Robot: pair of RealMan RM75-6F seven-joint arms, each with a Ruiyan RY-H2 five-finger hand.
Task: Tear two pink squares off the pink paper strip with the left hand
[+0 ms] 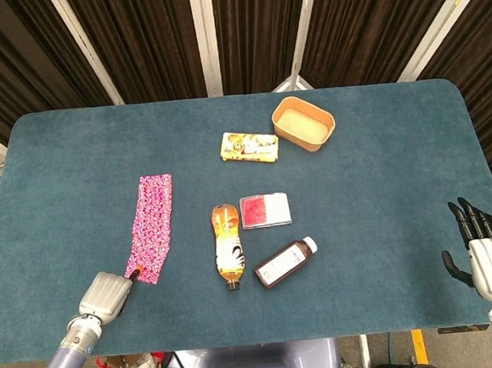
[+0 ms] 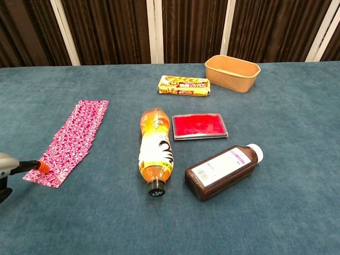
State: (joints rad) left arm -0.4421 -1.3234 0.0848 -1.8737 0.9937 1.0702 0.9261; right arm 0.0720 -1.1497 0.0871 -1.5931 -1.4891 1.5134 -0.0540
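Observation:
The pink patterned paper strip (image 1: 151, 225) lies flat on the left of the blue table, running away from me; the chest view shows the strip (image 2: 70, 138) too. My left hand (image 1: 106, 296) is at the strip's near end with its fingers curled in. Its orange fingertip (image 2: 41, 166) holds the near left corner. Only the edge of this left hand (image 2: 7, 166) shows in the chest view. My right hand (image 1: 488, 254) hovers at the table's near right edge, fingers straight and apart, holding nothing.
An orange drink bottle (image 2: 154, 147) lies beside the strip, and a brown medicine bottle (image 2: 223, 170) lies to its right. Further back are a red flat case (image 2: 200, 126), a yellow snack packet (image 2: 184, 85) and a tan bowl (image 2: 232, 73).

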